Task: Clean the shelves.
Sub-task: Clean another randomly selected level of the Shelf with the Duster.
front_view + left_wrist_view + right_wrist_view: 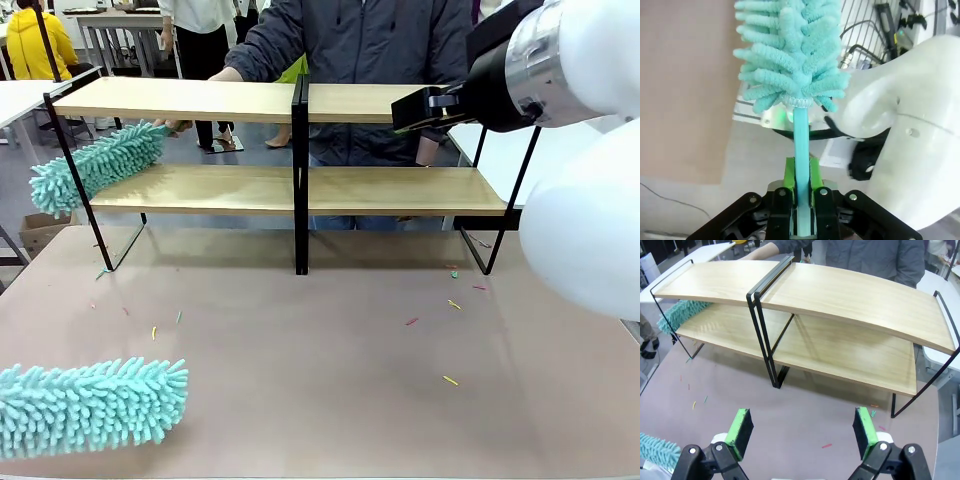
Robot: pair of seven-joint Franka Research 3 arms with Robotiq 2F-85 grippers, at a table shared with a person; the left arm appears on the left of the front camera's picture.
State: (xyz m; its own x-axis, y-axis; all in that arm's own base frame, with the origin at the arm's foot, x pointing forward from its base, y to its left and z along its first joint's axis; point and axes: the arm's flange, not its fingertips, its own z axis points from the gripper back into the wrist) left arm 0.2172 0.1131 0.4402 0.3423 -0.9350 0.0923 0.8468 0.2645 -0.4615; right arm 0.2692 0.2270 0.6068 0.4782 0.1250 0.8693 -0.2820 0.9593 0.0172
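Left end effector (801, 200): jaws are clamping the thin stem of a teal duster (90, 405); its fluffy head is extending straight ahead of the fingertips and, in the front view, is lying low over the near-left part of the desk (330, 380).
Second duster (95, 165): a person's hand (175, 125) is holding it at the lower left board, well ahead of the left end effector.
Shelves (300, 185): the rack is standing at the far side of the desk, well ahead of both end effectors; all four boards are looking bare.
Debris (450, 380): small coloured scraps are lying scattered on the desk between the end effectors and the rack.
Right end effector (805, 432): jaws are standing wide apart and holding nothing, aimed at the rack from above the desk.
Progress: judged early to middle; the robot's duster is not touching any board.
Remaining: judged to be sweeping the boards with the gripped duster.
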